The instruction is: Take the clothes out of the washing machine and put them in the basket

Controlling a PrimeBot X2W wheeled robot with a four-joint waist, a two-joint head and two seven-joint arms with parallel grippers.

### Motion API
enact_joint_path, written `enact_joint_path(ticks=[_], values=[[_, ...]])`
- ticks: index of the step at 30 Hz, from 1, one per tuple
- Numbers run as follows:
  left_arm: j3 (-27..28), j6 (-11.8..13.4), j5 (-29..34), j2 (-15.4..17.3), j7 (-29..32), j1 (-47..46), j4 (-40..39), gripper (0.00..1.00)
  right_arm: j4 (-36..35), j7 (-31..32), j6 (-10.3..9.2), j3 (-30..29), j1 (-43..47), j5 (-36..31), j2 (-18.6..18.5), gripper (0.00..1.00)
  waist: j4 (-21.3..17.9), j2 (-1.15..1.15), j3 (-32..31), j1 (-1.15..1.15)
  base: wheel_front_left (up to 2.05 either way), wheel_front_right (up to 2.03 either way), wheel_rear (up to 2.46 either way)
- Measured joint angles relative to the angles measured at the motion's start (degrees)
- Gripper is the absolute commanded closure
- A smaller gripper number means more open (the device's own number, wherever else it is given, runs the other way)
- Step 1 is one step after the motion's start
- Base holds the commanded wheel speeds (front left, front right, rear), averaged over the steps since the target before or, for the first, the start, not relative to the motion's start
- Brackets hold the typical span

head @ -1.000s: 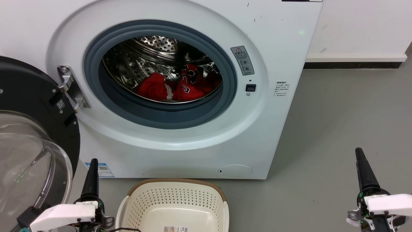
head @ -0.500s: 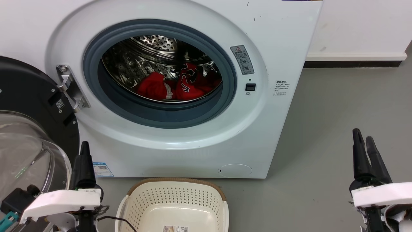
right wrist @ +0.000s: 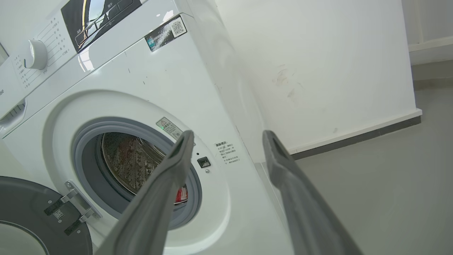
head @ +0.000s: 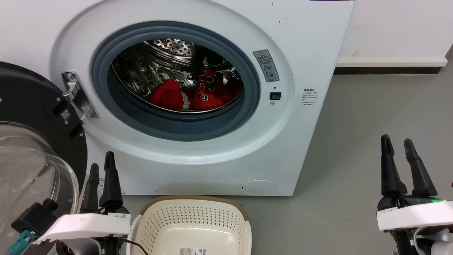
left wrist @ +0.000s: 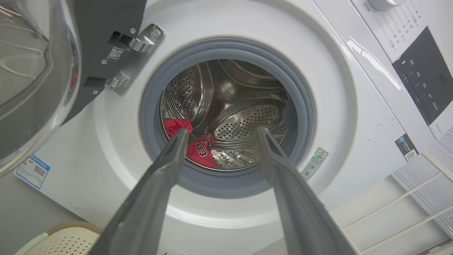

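Left hand (head: 102, 161) at lower left and right hand (head: 396, 139) at lower right both gape empty; clothes (head: 191, 94) lie inside the washing machine (head: 300, 53).

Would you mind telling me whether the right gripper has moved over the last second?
Yes. The right gripper has crept up the head view and slightly left, nearer the washing machine at its bottom corner, and it has turned.

The grey floor (head: 354, 141) carries the white washing machine (head: 198, 170) and, just before it, the cream basket (head: 191, 216).
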Motion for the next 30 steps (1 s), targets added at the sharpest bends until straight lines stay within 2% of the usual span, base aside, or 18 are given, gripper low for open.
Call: enact_joint_path(ticks=[3, 7, 20, 30], values=[[-0.9, 0.3, 4.3, 0.0, -0.5, 0.3, -0.9, 0.00, -0.6, -0.5, 0.00, 0.1, 0.1, -2.6, 0.0, 0.00, 0.0, 0.00, 0.0, 0.00, 0.00, 0.00, 0.00], [-2.6, 2.1, 9.7, 0.0, -1.1, 0.7, -2.2, 0.00, -1.2, -1.3, 0.00, 0.7, 0.5, -6.0, 0.0, 0.00, -0.1, 0.00, 0.1, 0.00, 0.00, 0.00, 0.00], [-6.6, 5.6, 21.4, 0.0, -3.0, 2.0, -3.9, 0.00, -1.6, -3.2, 0.01, 1.7, 2.5, -14.6, 0.0, 0.00, 0.0, 0.00, -0.3, 0.00, 0.00, 0.00, 0.00], [-8.5, 5.2, 28.6, 0.2, -4.8, 3.4, -0.3, 0.00, 2.1, -4.9, 0.01, 2.2, 4.5, -20.6, 0.0, 0.00, 0.3, 0.00, -0.7, 0.00, 0.00, 0.00, 0.00]])
